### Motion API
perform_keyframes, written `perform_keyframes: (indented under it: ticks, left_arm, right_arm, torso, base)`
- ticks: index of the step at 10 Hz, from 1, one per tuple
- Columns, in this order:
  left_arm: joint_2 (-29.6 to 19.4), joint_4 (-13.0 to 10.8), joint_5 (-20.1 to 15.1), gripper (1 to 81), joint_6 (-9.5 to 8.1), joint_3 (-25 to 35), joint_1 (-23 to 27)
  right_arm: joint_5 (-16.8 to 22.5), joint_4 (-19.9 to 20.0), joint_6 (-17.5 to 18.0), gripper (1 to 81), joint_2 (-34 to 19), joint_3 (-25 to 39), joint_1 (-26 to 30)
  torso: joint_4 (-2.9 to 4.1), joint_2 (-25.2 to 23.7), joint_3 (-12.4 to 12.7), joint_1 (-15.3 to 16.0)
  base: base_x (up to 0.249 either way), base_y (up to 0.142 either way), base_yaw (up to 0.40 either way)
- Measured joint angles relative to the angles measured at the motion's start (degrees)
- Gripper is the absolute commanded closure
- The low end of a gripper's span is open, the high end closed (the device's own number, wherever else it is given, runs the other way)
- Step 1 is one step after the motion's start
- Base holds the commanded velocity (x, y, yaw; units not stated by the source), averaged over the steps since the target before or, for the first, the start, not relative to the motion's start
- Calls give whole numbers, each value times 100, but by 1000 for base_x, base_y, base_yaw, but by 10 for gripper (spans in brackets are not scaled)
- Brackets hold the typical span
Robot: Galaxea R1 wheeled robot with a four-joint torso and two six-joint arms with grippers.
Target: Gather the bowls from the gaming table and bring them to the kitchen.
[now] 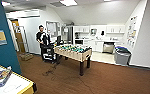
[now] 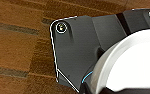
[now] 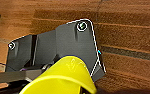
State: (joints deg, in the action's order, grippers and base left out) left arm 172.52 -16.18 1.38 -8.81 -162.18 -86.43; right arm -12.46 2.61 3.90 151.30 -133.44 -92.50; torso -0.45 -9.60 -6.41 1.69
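Head view: kitchen (image 1: 98, 37) far off at twelve o'clock, foosball table (image 1: 73, 52) and person (image 1: 43, 37) between, bins (image 1: 122, 55) at one; gaming bench (image 1: 18, 83) corner near at eight. White bowl (image 2: 131, 65) at left tool, yellow bowl (image 3: 63, 77) at right tool; grip state impossible to tell. Brown carpet (image 3: 131, 30) below.

Yellow bowl (image 3: 63, 77) above brown carpet (image 3: 131, 32)
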Motion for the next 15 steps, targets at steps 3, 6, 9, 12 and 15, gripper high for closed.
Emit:
perform_keyframes:
  ticks: [3, 6, 9, 12, 15]
  left_arm:
    - [52, 0, 10, 811, 0, 17, -1]
    - [22, 0, 13, 811, 0, 11, -11]
    - [17, 0, -1, 811, 0, 13, -12]
    - [20, 2, 29, 811, 0, 16, 44]
    - [20, 2, 2, 811, 0, 16, -44]
  right_arm:
    - [-29, -2, 0, 811, 2, 223, 0]
    - [-44, -7, 0, 811, 30, 205, -17]
    - [-60, -7, 0, 811, 61, 202, -5]
    - [-22, -9, -2, 811, 63, 202, -6]
    - [-52, -9, -5, 811, 63, 202, 26]
  torso:
    - [0, 0, 0, 0]
    - [0, 0, 0, -2]
    - [0, 0, 0, -2]
    - [0, 0, 0, -2]
    - [0, 0, 0, -2]
  base:
    - [0, 0, -392]
    - [0, 0, -392]
    - [0, 0, -274]
    - [-155, 0, 0]
    - [0, 0, 0]
